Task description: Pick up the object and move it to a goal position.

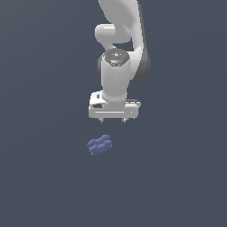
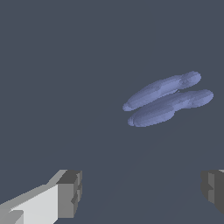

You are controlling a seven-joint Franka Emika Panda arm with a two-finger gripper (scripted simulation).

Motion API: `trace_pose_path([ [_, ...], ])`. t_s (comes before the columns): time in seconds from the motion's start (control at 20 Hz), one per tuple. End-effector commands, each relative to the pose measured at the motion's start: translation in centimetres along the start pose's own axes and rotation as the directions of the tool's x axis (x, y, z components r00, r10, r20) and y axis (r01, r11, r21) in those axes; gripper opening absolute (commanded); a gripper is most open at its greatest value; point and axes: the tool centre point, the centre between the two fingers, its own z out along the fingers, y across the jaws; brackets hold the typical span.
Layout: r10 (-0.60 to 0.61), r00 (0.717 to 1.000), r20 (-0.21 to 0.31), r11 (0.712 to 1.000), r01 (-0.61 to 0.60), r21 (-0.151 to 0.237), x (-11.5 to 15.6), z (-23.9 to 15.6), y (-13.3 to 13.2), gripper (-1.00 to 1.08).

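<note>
In the wrist view the object (image 2: pixel 168 99) shows as two long, rounded lobes lying side by side, their shared long axis running from about eight o'clock to two o'clock; in the exterior view the same object (image 1: pixel 99 145) looks like a squat, matte blue-purple lump of small rounded bumps, only slightly wider than tall. It rests on the plain dark grey floor (image 1: pixel 40 177), just below the white gripper (image 1: pixel 113 121) at about seven o'clock from it, not touching it. The gripper's jaws are spread wide and hold nothing, and only the wrist view shows the grey pads (image 2: pixel 70 193) clearly.
</note>
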Motion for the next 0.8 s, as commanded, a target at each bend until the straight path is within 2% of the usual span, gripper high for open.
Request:
trace_pose_path([
  [0.0,0.000,1.000,0.000,1.000,0.000,0.000,0.0,0.0,0.0,1.00],
  [0.4,-0.055,0.998,-0.028,0.998,0.055,-0.022,0.6,-1.6,-0.4,1.00],
  [0.75,-0.047,0.999,-0.027,0.999,0.047,-0.021,0.7,-1.5,-0.4,1.00],
])
